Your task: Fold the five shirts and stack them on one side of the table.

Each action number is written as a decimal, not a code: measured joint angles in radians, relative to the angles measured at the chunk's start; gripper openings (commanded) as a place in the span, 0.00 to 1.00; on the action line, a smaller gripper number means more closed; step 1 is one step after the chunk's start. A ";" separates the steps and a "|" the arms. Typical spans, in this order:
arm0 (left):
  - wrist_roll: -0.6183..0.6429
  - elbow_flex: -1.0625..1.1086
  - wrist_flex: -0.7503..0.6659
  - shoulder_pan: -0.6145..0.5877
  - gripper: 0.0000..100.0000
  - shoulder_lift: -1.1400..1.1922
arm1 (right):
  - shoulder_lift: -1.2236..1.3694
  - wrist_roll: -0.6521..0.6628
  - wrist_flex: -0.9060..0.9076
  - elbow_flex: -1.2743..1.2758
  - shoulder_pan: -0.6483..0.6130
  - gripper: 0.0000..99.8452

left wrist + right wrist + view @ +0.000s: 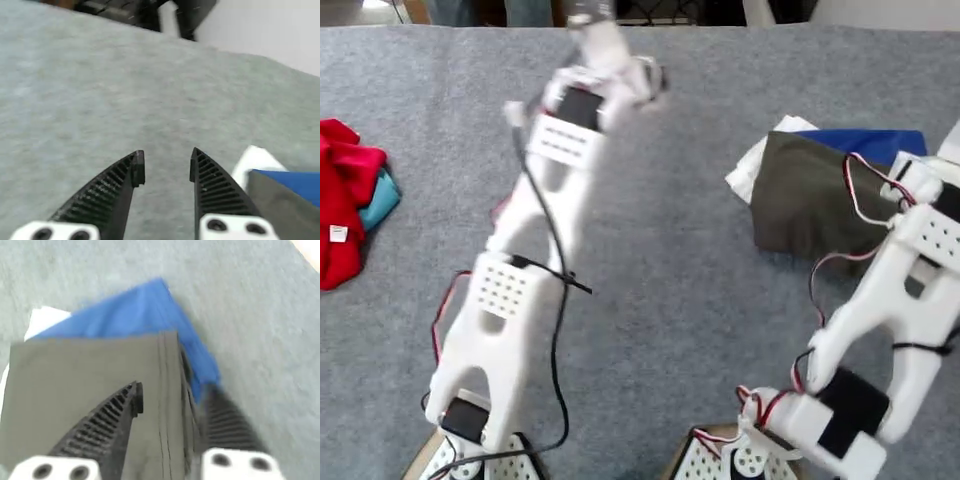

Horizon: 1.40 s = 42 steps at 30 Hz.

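Observation:
A folded stack lies on the right of the grey table (690, 280): a dark olive shirt (805, 195) on top, a blue shirt (865, 143) under it, a white shirt (752, 170) at the bottom. My right gripper (172, 400) hovers open over the stack, with one finger over the dark shirt (75, 375) and the other by the edge of the blue shirt (135, 310). My left gripper (167, 167) is open and empty above bare table near the far edge, reaching out to the top centre (600, 30). A crumpled red shirt (342, 200) and a teal shirt (380, 200) lie at the left edge.
The left arm (520, 260) stretches diagonally across the table's middle. The right arm (910, 260) stands beside the stack at the right edge. Dark furniture (150, 12) stands beyond the far table edge. Open table lies between the red pile and the stack.

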 measured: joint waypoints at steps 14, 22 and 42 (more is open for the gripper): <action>-0.347 -0.003 0.473 -0.465 0.10 -0.032 | 0.750 -0.015 -0.035 -0.439 0.011 0.02; -0.479 -0.009 0.477 -0.704 0.14 -0.216 | 0.764 -0.014 0.230 -0.743 0.011 0.02; -0.733 0.577 0.183 -1.065 0.22 -0.250 | 0.715 -0.012 0.684 -1.267 -0.361 0.02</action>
